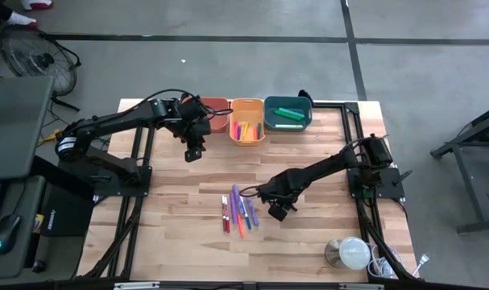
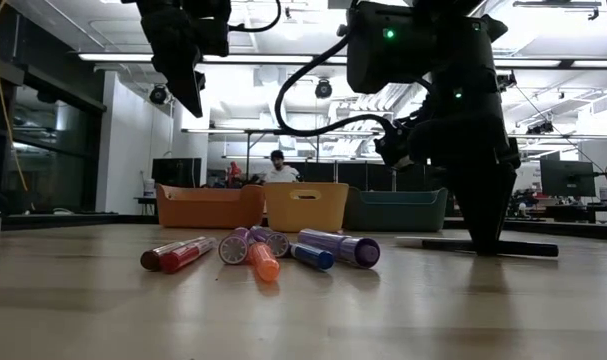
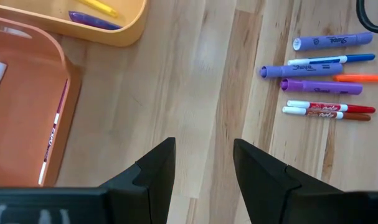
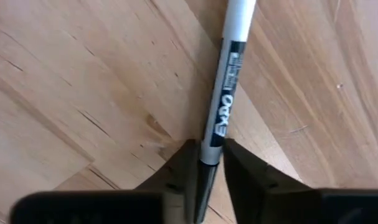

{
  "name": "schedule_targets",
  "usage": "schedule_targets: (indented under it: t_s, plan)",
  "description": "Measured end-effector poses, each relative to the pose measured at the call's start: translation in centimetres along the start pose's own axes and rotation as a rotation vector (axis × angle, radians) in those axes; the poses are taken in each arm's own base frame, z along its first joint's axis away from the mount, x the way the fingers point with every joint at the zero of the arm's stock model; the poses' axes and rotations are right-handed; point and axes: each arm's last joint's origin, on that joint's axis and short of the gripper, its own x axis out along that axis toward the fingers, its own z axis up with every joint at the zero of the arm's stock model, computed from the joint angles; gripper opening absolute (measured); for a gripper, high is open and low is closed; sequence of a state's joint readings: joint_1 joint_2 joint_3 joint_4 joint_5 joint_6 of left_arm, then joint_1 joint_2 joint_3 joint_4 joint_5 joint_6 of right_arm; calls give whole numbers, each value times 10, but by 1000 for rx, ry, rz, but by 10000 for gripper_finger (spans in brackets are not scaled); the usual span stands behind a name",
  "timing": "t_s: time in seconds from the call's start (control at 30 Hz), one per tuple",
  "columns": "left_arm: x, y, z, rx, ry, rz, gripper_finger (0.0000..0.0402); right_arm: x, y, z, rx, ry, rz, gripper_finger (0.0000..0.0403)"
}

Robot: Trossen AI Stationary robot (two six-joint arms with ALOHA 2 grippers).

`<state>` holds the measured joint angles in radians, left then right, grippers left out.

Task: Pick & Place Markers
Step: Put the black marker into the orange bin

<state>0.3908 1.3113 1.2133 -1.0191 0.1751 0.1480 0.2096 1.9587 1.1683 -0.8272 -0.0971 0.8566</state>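
- The left gripper is hanging above bare bench just in front of the orange bin, with its fingers standing apart and nothing between them. It appears to be waiting near the bins so that it stays out of the other arm's way.
- The orange bin is sitting at the left end of the row along the bench's far edge, with a couple of thin pens showing inside it in the left wrist view. The yellow bin beside it is holding several coloured markers, and the teal bin is carrying green ones. This suggests the markers are being sorted by colour.
- The loose markers are lying side by side in a cluster near the middle of the bench: red ones on the left, then orange, purple and blue. They are the task's remaining stock, well apart from the bins.
- The right gripper is standing down on the bench just right of that cluster, and its fingers are pinching in on a white-barrelled marker that is lying flat on the wood, apart from the others. Taking the stray one probably avoids knocking its neighbours.
- The cluster is lying just beside the right gripper, so a careless lift could brush the nearest purple marker.
- A lamp-like round object is sitting at the bench's near right corner, clear of the path to the bins.
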Motion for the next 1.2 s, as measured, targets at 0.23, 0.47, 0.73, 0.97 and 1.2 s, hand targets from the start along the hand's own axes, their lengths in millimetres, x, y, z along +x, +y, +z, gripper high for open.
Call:
schedule_targets:
  t_s: [0.23, 0.47, 0.73, 0.97, 1.2]
  plan:
    - [0, 0, 0, -2, 0, 0, 159, 0, 0, 0, -16, 5, 4, 23]
    - [0, 0, 1, -3, -8, 1, 159, 0, 0, 0, -23, 9, 9, 23]
    - [0, 0, 4, 1, -35, -6, 159, -21, -4, -5, -25, -75, 16, 23]
    - [0, 0, 5, 4, -54, -5, 159, -55, -10, -9, 4, -234, 23, 23]
    - [-1, 0, 10, 2, -109, -38, 159, -90, -18, -15, 35, -429, 38, 23]
